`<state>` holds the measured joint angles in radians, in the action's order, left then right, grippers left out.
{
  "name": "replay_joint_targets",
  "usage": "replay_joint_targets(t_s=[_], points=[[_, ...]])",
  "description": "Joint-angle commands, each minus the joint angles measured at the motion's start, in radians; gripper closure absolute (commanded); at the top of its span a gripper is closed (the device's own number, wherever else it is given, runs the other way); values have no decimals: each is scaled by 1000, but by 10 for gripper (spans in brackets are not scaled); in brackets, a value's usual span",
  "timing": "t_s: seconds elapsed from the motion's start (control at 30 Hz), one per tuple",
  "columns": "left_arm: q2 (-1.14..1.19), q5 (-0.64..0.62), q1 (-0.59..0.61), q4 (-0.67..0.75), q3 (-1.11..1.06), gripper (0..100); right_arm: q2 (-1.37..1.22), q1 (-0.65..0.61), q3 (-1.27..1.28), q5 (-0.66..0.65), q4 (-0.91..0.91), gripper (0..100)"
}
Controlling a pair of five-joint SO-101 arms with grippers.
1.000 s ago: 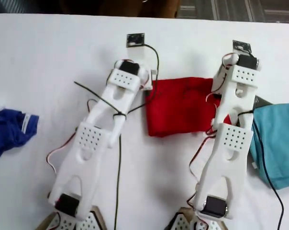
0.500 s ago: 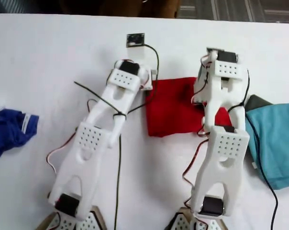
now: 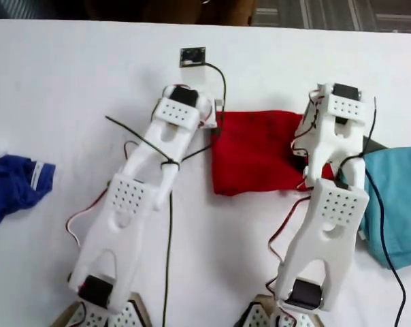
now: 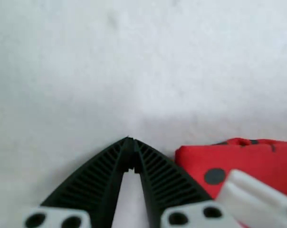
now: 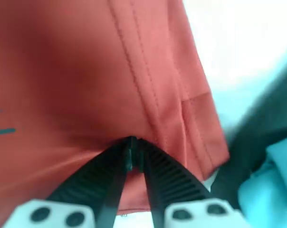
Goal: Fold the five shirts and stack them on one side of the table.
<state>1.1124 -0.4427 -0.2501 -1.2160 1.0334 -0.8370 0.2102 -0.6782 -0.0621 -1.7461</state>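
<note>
The left arm [image 3: 139, 187] stretched from the lower left of the frame up toward top centre. The left tool [image 4: 129, 156] had its fingers pressed together at the tips. The right arm [image 3: 330, 204] rose from the lower right, and the right tool [image 5: 132, 154] was likewise closed.

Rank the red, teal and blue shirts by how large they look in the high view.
red shirt
teal shirt, close behind, but cut off at the picture's edge
blue shirt, smallest, also cut off
</note>
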Motion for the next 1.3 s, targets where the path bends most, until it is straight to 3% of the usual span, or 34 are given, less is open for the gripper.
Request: replay_joint_targets(t_s=[0.0,0.23,0.37,0.67,1.03,1.27], points=[[-8,-5,34,-9,24,975,10,7,-2,-2,-22,981],[-8,-5,34,-9,24,975,145,15,-9,-3,-18,981],[-8,-5,34,-9,24,975,226,27,-138,-3,16,981],[-8,-5,34,-11,24,975,134,-61,-308,-44,213,981],[-8,-5,34,-11,24,973,-15,-134,-311,-44,223,981],[-8,11,32,-25,24,972,54,-117,-404,-51,91,980]])
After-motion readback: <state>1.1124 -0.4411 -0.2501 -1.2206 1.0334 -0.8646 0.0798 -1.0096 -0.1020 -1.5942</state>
